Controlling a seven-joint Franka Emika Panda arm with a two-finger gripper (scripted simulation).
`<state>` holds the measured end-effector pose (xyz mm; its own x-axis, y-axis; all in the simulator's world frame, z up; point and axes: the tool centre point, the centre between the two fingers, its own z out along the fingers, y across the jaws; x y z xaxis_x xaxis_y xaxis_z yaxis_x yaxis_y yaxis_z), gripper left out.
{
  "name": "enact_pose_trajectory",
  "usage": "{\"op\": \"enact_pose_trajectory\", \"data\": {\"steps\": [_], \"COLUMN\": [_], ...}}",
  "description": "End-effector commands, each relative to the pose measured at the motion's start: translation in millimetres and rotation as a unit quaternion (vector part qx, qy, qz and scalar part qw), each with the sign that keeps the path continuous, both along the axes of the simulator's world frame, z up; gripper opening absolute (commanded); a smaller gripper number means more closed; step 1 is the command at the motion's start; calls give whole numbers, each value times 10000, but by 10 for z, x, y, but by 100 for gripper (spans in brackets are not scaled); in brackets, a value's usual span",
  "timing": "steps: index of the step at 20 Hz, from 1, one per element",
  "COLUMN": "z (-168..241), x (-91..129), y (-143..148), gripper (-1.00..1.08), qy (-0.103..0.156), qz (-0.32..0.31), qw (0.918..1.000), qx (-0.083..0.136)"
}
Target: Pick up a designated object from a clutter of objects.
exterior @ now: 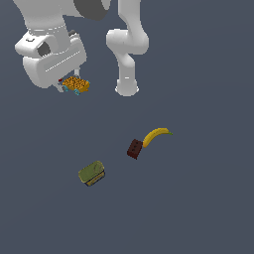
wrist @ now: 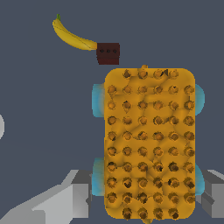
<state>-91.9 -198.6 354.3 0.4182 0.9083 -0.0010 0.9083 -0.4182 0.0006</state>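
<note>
**Orange studded piece held at the gripper, well apart from the other items**

Orange fills most of my wrist view: the orange studded piece (wrist: 148, 142) sits lengthwise between the two grey fingers (wrist: 72, 199), one at each long side near its end. Its rounded corners and straight long edges are clean in view, and small cyan bits poke out past both long edges. The fingers stand close against those sides, narrowed to the width of the piece, so I read the gripper (exterior: 73, 89) as closed on it.

From the exterior view, the piece (exterior: 76, 84) hangs just under the white hand of the arm, in the upper part of the exterior view's left, with cyan bits showing at its lower edge and a red bit at its upper left end. I cannot tell from either picture how far it sits above the dark floor.

The rest of the clutter lies well apart from it. The dark red-brown block (exterior: 134, 148) and the yellow banana (exterior: 156, 135) sit together near the middle, the banana's end just beside the block's upper corner. The olive-green can (exterior: 92, 173) lies on its side, near the block, towards the exterior view's left. Between the held piece and these three I see only open floor, and the arm's base column (exterior: 127, 84) stands to the exterior view's right of the gripper.
</note>
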Motion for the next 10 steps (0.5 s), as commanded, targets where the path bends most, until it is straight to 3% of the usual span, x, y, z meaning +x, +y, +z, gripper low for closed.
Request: {"op": "enact_pose_trajectory", "data": {"steps": [1,10], "z": [110,209], "x": [-2,12], "y": [8,10], "gripper": [-100,-100], "qy": [2,1], "qz": [0,4], "qw": [10000,10000], "qx": [1,5]}}
